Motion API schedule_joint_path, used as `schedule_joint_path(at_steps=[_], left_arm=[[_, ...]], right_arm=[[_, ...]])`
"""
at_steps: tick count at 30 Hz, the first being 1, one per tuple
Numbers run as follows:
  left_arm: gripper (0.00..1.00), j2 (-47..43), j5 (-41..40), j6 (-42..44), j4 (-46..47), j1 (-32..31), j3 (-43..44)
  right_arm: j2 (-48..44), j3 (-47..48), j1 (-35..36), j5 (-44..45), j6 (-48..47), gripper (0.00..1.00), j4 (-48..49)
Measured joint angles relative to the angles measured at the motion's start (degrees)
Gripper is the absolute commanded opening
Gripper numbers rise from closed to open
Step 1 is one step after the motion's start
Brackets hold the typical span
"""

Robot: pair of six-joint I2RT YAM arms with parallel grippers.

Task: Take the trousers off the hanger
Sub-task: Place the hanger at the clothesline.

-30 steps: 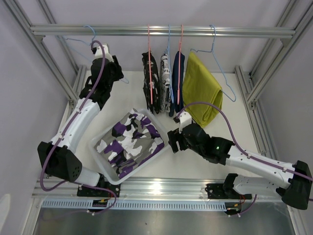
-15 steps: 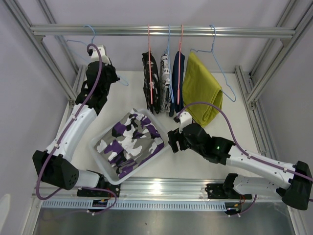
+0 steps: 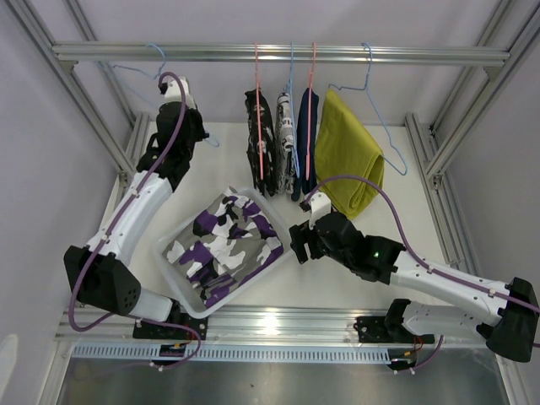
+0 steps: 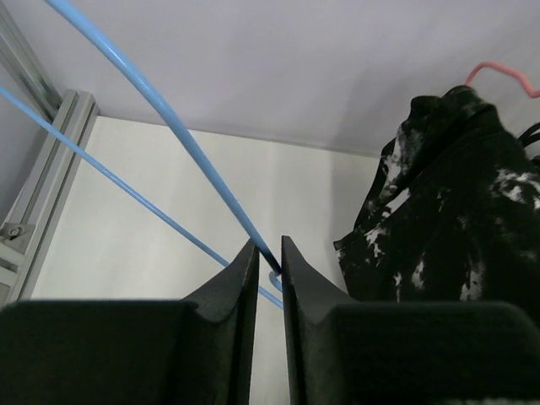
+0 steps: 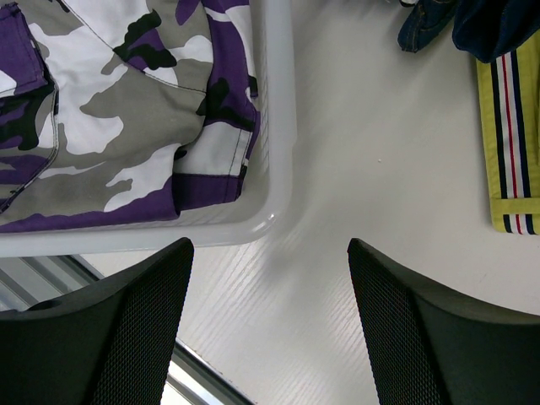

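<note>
An empty blue hanger (image 3: 135,74) hangs at the left of the rail, and my left gripper (image 3: 199,135) is shut on its wire (image 4: 169,118) near the lower corner; the jaws (image 4: 268,246) pinch the thin wire. Purple-grey-white camouflage trousers (image 3: 224,240) lie in the white tray (image 3: 173,274). Still hanging are black-and-white splotched trousers (image 3: 257,139), white printed ones (image 3: 285,126), navy ones (image 3: 307,143) and mustard ones (image 3: 346,156). My right gripper (image 3: 302,240) stands open and empty low over the table, beside the tray's corner (image 5: 278,169).
The aluminium rail (image 3: 278,53) crosses the back, with frame posts at both sides. Pink hangers (image 3: 258,101) and blue ones (image 3: 371,84) carry the hanging pairs. The mustard pair's striped waistband (image 5: 510,143) hangs over the table to the right of my right gripper.
The left jaws have closed on the blue hanger's wire, and the left arm shifted slightly and came back. The right arm has not moved.
</note>
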Motion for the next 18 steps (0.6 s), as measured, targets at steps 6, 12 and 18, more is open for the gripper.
schedule_joint_path(at_steps=[6, 12, 18], left_arm=[[0.01, 0.8, -0.1, 0.1, -1.3, 0.0, 0.1], [0.01, -0.5, 0.3, 0.3, -3.7, 0.0, 0.3], [0.01, -7.2, 1.1, 0.3, -9.7, -0.1, 0.2]], right_arm=[[0.0, 0.0, 0.0, 0.0, 0.0, 0.79, 0.0], [-0.2, 0.0, 0.0, 0.0, 0.0, 0.79, 0.0], [-1.9, 0.0, 0.1, 0.0, 0.1, 0.79, -0.1]])
